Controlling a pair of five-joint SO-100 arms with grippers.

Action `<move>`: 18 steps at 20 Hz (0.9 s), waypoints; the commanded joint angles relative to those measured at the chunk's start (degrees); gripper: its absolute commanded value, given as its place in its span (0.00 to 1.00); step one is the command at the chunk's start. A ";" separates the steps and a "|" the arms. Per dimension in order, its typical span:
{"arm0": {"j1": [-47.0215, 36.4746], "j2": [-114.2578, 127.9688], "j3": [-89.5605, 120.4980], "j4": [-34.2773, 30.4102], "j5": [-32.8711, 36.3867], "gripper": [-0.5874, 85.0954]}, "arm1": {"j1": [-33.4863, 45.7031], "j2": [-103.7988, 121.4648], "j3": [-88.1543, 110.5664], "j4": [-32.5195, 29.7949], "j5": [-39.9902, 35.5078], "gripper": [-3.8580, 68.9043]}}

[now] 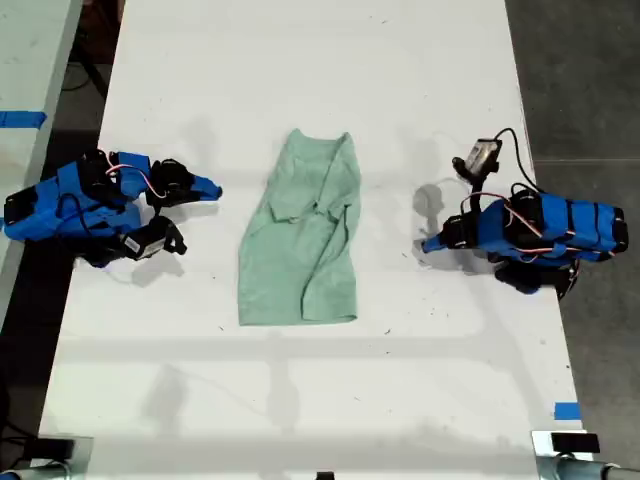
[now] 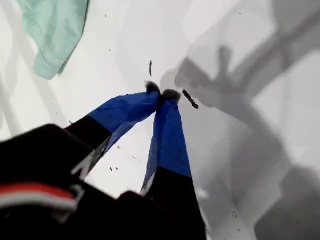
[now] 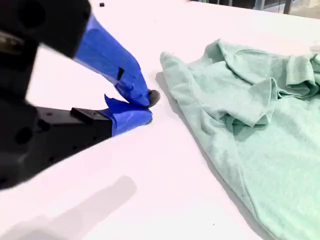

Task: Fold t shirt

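The pale mint-green t shirt (image 1: 305, 235) lies crumpled lengthwise in the middle of the white table (image 1: 300, 400), its upper part bunched and folded over itself. My first gripper (image 1: 428, 243) rests at the exterior view's right, shut and empty, a short way off the shirt's edge. In the first wrist view its tips (image 2: 161, 91) hang above the table, with one shirt corner (image 2: 52, 30) far off. My second gripper (image 1: 213, 188) sits at the exterior view's left, shut on nothing. Its tips (image 3: 147, 105) are close beside the shirt's edge (image 3: 240, 115) without touching it.
Dark floor borders the table on both sides of the exterior view. A second pale surface with blue tape (image 1: 20, 118) stands at that view's left. Another blue tape piece (image 1: 566, 410) marks the table's lower right corner there. A small module on a cable (image 1: 484, 155) sticks up from the first arm.
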 commanded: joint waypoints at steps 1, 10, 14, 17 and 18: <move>0.44 0.09 2.20 0.00 -0.62 0.00 | -0.44 0.62 2.81 0.09 -0.26 0.08; 0.70 0.09 2.20 0.00 -0.35 0.00 | -0.97 0.62 2.81 0.09 0.70 0.08; 4.66 0.35 2.20 -0.35 -0.26 0.00 | -1.05 0.62 2.81 0.09 0.79 0.08; 4.39 0.35 2.20 -0.18 -0.44 0.00 | -1.05 0.62 2.81 0.09 0.79 0.08; 4.31 0.35 2.20 -0.18 -0.44 0.00 | -1.14 0.62 2.81 0.09 0.88 0.08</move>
